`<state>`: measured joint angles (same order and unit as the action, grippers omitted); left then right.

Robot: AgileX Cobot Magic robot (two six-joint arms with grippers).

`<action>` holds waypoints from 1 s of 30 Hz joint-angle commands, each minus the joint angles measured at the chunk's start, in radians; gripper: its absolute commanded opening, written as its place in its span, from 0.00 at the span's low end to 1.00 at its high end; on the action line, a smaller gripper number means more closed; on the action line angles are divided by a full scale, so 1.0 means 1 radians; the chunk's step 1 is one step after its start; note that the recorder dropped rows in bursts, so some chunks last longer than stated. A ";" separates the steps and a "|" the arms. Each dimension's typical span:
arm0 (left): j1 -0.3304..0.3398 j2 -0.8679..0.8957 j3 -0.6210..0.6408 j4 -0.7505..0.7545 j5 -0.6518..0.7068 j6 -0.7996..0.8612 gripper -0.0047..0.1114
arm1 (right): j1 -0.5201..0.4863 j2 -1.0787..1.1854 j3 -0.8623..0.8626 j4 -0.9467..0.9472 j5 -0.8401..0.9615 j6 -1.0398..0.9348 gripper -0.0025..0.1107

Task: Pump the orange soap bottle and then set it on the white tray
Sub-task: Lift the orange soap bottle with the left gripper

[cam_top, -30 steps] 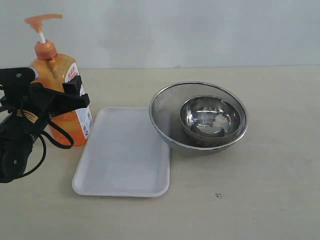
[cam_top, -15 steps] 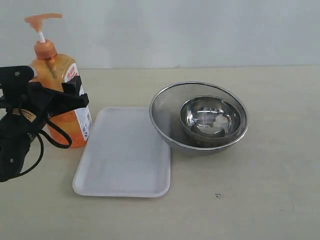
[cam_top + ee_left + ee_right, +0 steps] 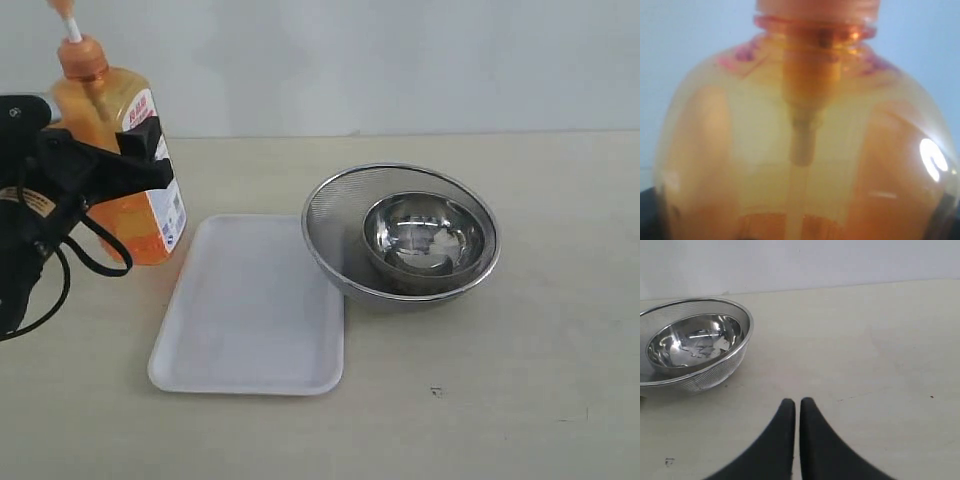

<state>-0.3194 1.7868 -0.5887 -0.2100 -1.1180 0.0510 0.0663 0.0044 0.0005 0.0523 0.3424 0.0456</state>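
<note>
The orange soap bottle [image 3: 108,112] hangs a little above the table at the far left, just left of the white tray [image 3: 250,310]. My left gripper [image 3: 133,165] is shut on the bottle's middle, with black fingers on both sides of it. The pump head is cut off by the top edge of the exterior view; only the white stem and orange collar show. In the left wrist view the bottle [image 3: 800,130] fills the picture, with its dip tube inside. My right gripper [image 3: 797,403] is shut with nothing in it, well above bare table.
A steel mesh bowl [image 3: 330,215] with a smaller steel bowl [image 3: 425,235] inside it stands right of the tray, almost touching its far right corner. The same bowls [image 3: 695,337] show in the right wrist view, off to one side of the fingers.
My left gripper has lifted the bottle straight up off the table; its base has left the surface and the pump head has gone out of the top of the view.
</note>
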 commanded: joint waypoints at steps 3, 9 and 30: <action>-0.004 -0.094 -0.010 0.050 -0.103 0.011 0.08 | -0.006 -0.004 0.000 0.000 -0.011 0.000 0.02; -0.004 -0.158 -0.028 0.095 -0.032 -0.006 0.08 | -0.006 -0.004 0.000 0.000 -0.011 0.000 0.02; -0.077 -0.176 -0.213 0.394 0.110 -0.216 0.08 | -0.006 -0.004 0.000 0.000 -0.011 0.000 0.02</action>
<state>-0.3556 1.6367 -0.7560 0.1681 -0.9229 -0.1537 0.0663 0.0044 0.0005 0.0523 0.3424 0.0456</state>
